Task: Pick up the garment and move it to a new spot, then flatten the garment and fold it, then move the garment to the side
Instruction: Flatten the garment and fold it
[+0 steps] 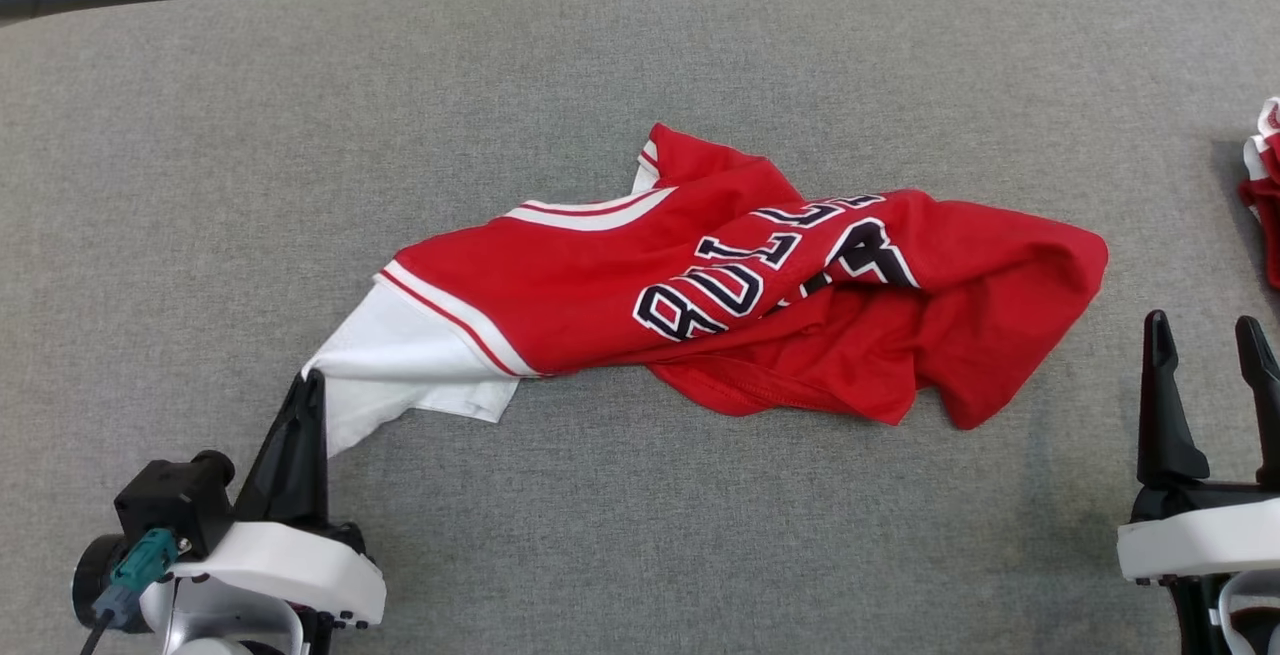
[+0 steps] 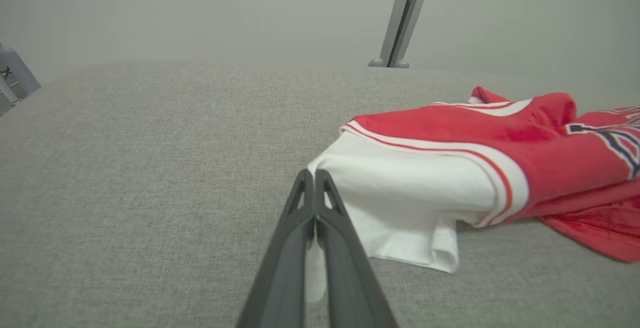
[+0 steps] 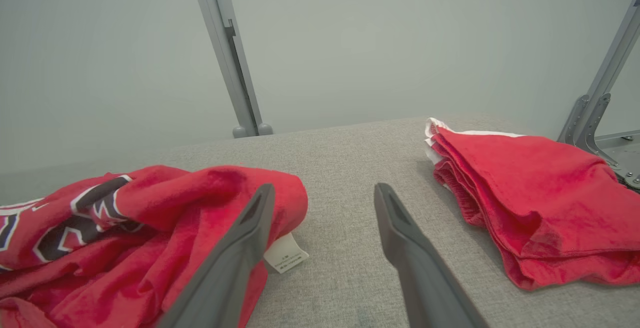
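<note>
The left gripper [image 1: 308, 387] is clamping just the white corner of the crumpled red jersey [image 1: 760, 315] lying in the middle of the counter [image 1: 200, 135], while our right gripper [image 1: 1205, 335] is hanging spread wide and empty, so we are risking that thin hold slipping once the cloth's weight pulls.

one grey bench [image 1: 640, 65] carries two red cloth items: one crumpled jersey [image 1: 600, 295] and one folded pile [image 3: 530, 183], its layers too close to count. one white label [image 3: 285, 255] shows on the jersey. two grippers, the left gripper [image 1: 310, 380] and the right gripper [image 1: 1203, 323], have two dark fingers each, four in all. two grey metal posts stand behind, one post [image 3: 230, 52] and another [image 3: 605, 77].
</note>
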